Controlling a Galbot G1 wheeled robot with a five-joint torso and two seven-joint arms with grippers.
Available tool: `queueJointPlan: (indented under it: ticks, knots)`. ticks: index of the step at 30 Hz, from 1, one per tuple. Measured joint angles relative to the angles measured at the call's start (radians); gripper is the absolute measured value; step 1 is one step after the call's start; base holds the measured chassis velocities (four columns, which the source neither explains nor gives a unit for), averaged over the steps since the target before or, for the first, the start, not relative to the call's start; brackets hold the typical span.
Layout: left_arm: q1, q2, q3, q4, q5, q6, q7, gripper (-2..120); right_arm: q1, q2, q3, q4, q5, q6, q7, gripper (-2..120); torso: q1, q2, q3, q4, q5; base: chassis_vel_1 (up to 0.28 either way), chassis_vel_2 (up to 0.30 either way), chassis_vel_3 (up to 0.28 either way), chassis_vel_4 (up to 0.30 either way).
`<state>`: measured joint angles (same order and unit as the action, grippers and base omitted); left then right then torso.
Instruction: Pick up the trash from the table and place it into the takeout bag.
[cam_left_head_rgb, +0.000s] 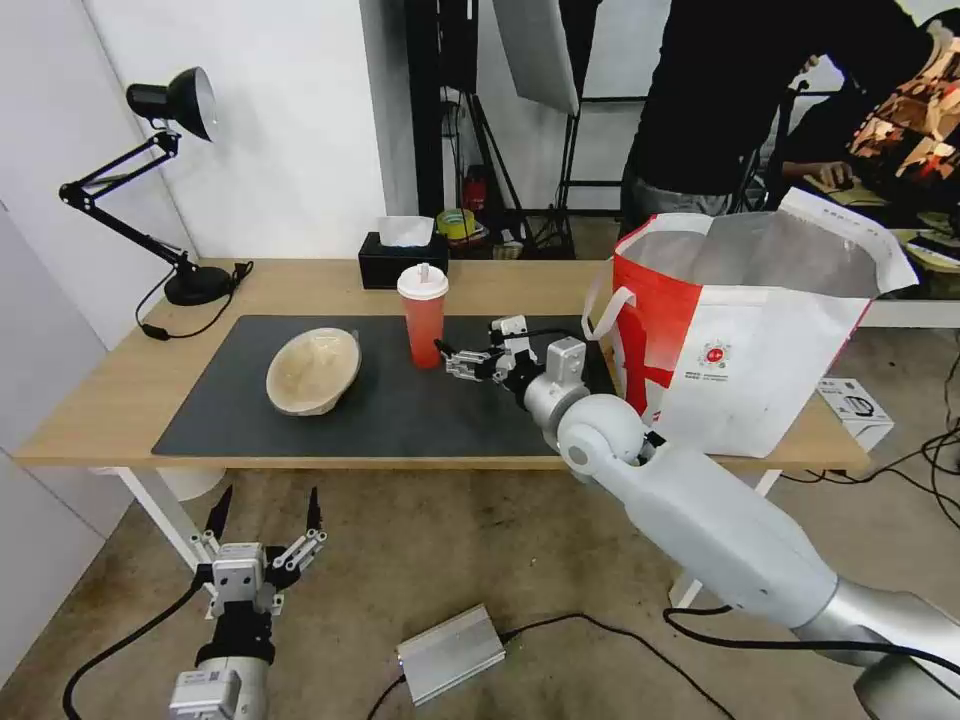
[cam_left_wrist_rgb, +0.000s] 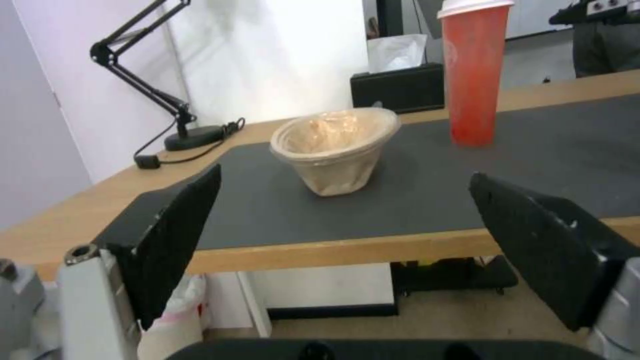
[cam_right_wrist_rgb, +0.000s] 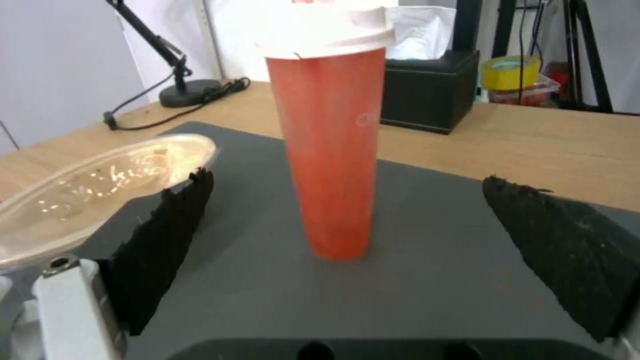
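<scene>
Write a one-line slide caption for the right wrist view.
Open right gripper lined up on the upright red cup, not yet touching it.

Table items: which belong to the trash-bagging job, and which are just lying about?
Job: red cup, tan bowl, takeout bag, table, open right gripper beside the cup.
Lying about: desk lamp, tissue box, small white box.

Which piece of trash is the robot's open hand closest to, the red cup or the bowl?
The tall red drink cup. The right gripper is open beside it, while the tan pulp bowl stands upright farther off.
</scene>
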<state>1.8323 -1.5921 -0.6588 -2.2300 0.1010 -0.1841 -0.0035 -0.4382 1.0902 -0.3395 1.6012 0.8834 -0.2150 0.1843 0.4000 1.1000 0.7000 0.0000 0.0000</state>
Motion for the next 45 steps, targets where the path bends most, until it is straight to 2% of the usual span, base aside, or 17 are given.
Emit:
queueJointPlan:
  ticks: [11, 32, 45]
  knots:
    - [0.001, 0.000, 0.001, 0.001, 0.000, 0.000, 0.000, 100, 0.035, 0.039, -0.012, -0.092, -0.019, 0.023, -0.018, 100, 0.000, 0.000, 0.000, 0.0000, 0.0000, 0.000, 0.000, 0.000, 0.000]
    - [0.003, 0.000, 0.004, 0.001, 0.001, -0.002, 0.000, 100, 0.078, 0.084, -0.028, -0.186, -0.028, 0.027, -0.023, 100, 0.000, 0.000, 0.000, 0.0000, 0.0000, 0.000, 0.000, 0.000, 0.000]
    - [-0.002, 0.000, 0.001, 0.008, -0.002, -0.003, 0.000, 100, 0.124, 0.142, -0.046, -0.292, -0.044, 0.051, -0.042, 100, 0.000, 0.000, 0.000, 0.0001, -0.0001, 0.000, 0.000, 0.000, 0.000]
